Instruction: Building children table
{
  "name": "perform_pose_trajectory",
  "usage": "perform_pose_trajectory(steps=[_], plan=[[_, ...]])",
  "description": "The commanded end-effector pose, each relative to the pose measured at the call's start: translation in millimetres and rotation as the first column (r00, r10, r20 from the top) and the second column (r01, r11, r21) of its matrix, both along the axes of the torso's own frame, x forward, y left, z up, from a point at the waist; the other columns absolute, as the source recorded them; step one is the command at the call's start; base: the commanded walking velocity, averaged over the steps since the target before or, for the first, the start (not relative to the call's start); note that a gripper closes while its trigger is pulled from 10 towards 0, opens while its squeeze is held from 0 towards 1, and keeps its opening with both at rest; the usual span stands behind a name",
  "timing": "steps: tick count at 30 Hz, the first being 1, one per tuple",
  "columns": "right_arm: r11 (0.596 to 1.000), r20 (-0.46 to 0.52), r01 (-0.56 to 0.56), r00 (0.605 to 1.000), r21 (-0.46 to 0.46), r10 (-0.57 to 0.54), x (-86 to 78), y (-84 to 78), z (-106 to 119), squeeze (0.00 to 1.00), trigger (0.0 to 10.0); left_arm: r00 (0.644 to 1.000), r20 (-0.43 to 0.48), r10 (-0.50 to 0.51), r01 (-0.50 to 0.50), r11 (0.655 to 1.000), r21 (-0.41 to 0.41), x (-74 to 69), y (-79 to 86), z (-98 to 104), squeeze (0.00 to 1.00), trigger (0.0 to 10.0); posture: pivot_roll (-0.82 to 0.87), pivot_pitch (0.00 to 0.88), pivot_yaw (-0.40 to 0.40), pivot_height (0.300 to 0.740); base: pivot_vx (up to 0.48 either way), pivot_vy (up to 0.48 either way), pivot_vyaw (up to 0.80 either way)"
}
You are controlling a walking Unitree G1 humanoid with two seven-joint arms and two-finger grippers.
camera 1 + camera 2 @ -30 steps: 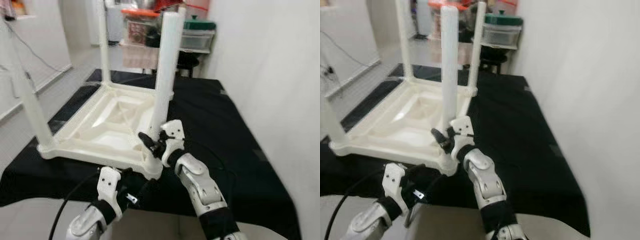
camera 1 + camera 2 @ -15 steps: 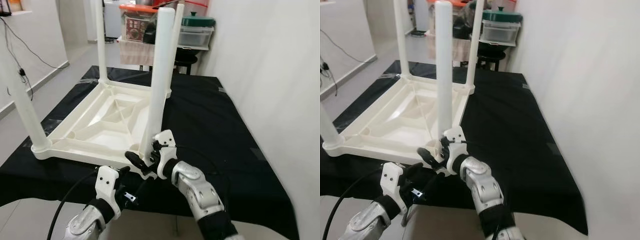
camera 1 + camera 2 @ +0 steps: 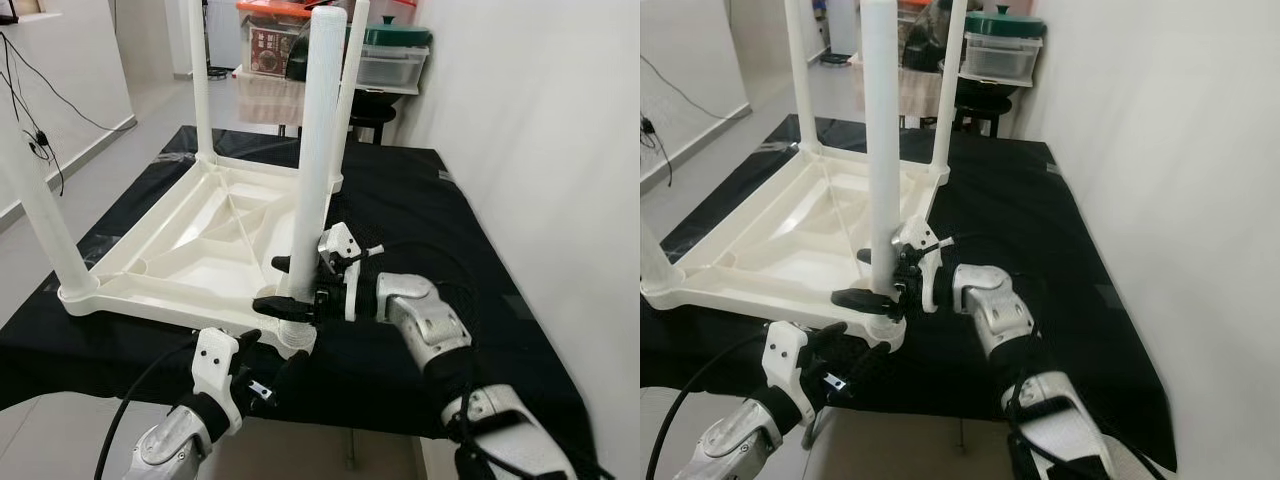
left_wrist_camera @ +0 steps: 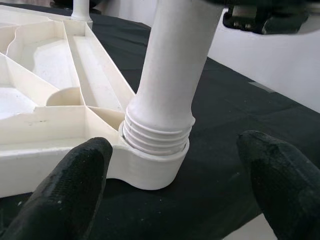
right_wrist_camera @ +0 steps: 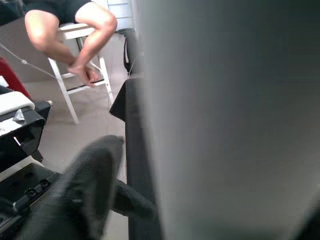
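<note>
the white table top (image 3: 190,262) lies upside down on the black cloth (image 3: 420,210). the right gripper (image 3: 283,288) squeezes the near leg (image 3: 318,150) low down. the left gripper (image 4: 175,175) waits open by the screw threads (image 4: 157,136). keep the leg straight and turn slowly till the threads hide.

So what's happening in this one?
A white children's table lies upside down on a black-covered surface, legs pointing up. The right pincer has its fingers around the base of the near leg, at the corner socket. Threads show above the socket, so that leg isn't fully screwed in. The left pincer waits open just in front of that corner, touching nothing.
</note>
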State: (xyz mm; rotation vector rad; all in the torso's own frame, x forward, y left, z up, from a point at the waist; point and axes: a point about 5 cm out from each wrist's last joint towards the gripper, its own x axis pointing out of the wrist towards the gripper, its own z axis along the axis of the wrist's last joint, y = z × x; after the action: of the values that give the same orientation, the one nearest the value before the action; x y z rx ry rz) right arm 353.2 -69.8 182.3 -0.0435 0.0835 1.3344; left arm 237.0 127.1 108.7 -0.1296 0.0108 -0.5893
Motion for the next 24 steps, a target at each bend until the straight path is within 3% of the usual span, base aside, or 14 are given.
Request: perform_pose_trajectory(steps=[1,9,12,16,17,18,19,20,21,22,24], plan=[[0.999,-0.007,-0.028,1.000,0.025,0.028,0.3,-2.1,-0.4,0.00,0.0,1.000,-0.014,-0.008,0.008,1.000,0.009,-1.2,-0.8,-4.0,0.00,10.0,0.08,0.000,-0.125,0.740,0.000,0.000,0.00],[0.999,-0.002,0.022,1.000,0.037,-0.022,1.7,-9.0,-7.3,0.00,0.0,1.000,-0.015,-0.009,0.009,1.000,0.005,-2.2,-0.5,-3.4,0.00,10.0,0.08,0.000,-0.117,0.740,0.000,0.000,0.00],[0.988,0.009,0.154,0.988,-0.001,-0.154,3.9,-18.8,-17.8,0.00,0.0,1.000,-0.014,-0.011,0.011,1.000,0.004,-3.8,-0.5,-2.3,0.00,10.0,0.07,0.000,-0.114,0.740,0.000,0.000,0.00],[0.980,0.012,0.198,0.980,-0.016,-0.198,4.2,-22.1,-21.3,0.00,0.0,1.000,-0.013,-0.011,0.011,1.000,0.003,-4.3,-0.6,-2.0,0.00,10.0,0.07,0.000,-0.114,0.740,0.000,0.000,0.00],[0.938,-0.011,0.343,0.939,-0.049,-0.343,3.9,-25.2,-31.1,0.00,0.0,1.000,-0.013,-0.011,0.011,1.000,0.004,-5.3,-0.4,-2.0,0.00,10.0,0.08,0.000,-0.129,0.740,0.000,0.000,0.00],[0.817,-0.126,0.576,0.808,-0.034,-0.575,-9.2,-15.7,-48.2,0.00,0.0,1.000,-0.011,-0.008,0.008,1.000,0.005,-6.4,1.1,-1.3,0.00,10.0,0.08,0.000,-0.136,0.740,0.000,0.000,0.00],[0.817,-0.126,0.576,0.808,-0.034,-0.575,-9.2,-15.7,-48.2,0.00,0.0,1.000,-0.011,-0.008,0.008,1.000,0.005,-6.4,1.1,-1.3,0.00,10.0,0.08,0.000,-0.136,0.740,0.000,0.000,0.00],[0.737,-0.200,0.672,0.715,-0.068,-0.670,-30.0,-4.8,-65.6,0.00,0.0,1.000,-0.010,-0.004,0.004,1.000,0.005,-7.1,1.8,-1.0,0.00,10.0,0.08,0.000,-0.126,0.740,0.000,0.000,0.00],[0.737,-0.200,0.672,0.715,-0.068,-0.670,-30.0,-4.8,-65.6,0.00,0.0,1.000,-0.010,-0.004,0.004,1.000,0.005,-7.1,1.8,-1.0,0.00,10.0,0.08,0.000,-0.126,0.740,0.000,0.000,0.00],[0.705,-0.223,0.698,0.673,-0.127,-0.705,-43.0,4.1,-77.6,0.00,0.0,1.000,-0.008,-0.003,0.003,1.000,0.014,-7.3,1.8,-1.4,0.00,10.0,0.07,0.000,-0.117,0.740,0.000,0.000,0.00],[0.687,-0.224,0.719,0.655,-0.109,-0.721,-40.3,5.2,-75.0,0.00,0.0,1.000,-0.009,-0.006,0.006,1.000,0.019,-7.1,1.4,-2.0,0.00,10.0,0.08,0.000,-0.116,0.740,0.000,0.000,0.00]])
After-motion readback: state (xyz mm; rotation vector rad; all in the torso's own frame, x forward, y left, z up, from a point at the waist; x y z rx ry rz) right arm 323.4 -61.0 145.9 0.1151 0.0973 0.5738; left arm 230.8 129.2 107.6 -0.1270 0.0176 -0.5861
